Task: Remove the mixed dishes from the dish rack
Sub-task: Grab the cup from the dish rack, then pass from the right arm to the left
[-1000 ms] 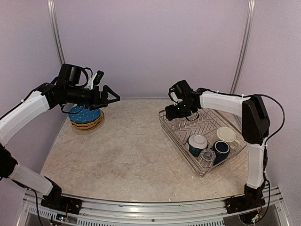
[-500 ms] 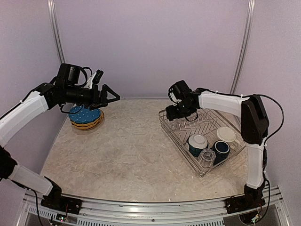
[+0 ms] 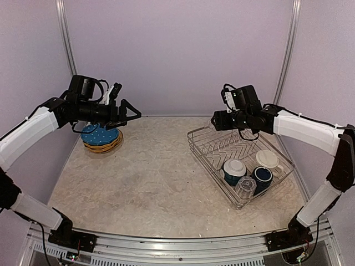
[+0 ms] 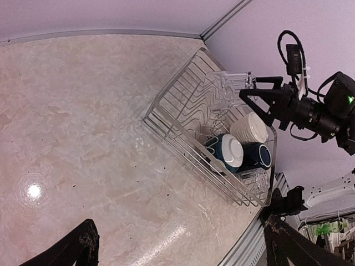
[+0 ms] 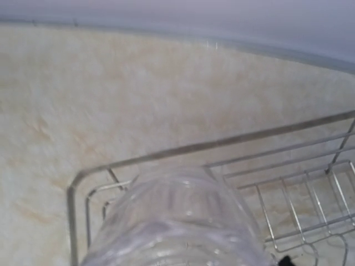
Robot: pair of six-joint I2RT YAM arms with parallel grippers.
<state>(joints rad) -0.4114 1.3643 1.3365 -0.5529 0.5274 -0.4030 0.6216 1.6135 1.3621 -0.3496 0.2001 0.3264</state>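
Note:
The dish rack (image 3: 204, 152), a silver wire basket, stands on the right of the table. At its near end lie a teal bowl (image 3: 234, 168), a navy mug (image 3: 261, 176), a cream mug (image 3: 267, 158) and a clear glass (image 3: 244, 186). My right gripper (image 3: 215, 122) is shut on a second clear glass (image 4: 224, 90), held on its side just above the rack's far corner; this glass (image 5: 177, 221) shows at the bottom middle of the right wrist view. My left gripper (image 3: 131, 114) hangs open and empty above the table, beside a blue white-dotted plate (image 3: 100, 134) stacked on orange plates (image 3: 104, 146).
The rack's V-shaped tines (image 3: 233, 148) stand bare. The back wall and two upright frame posts (image 3: 287, 55) close off the far side. In the left wrist view the rack's long rim (image 4: 183, 145) runs diagonally, with marbled tabletop (image 4: 83, 138) to its left.
My right arm has risen and swung back to the right, lifting the clear glass off the rack's far corner. The left arm has stayed still.

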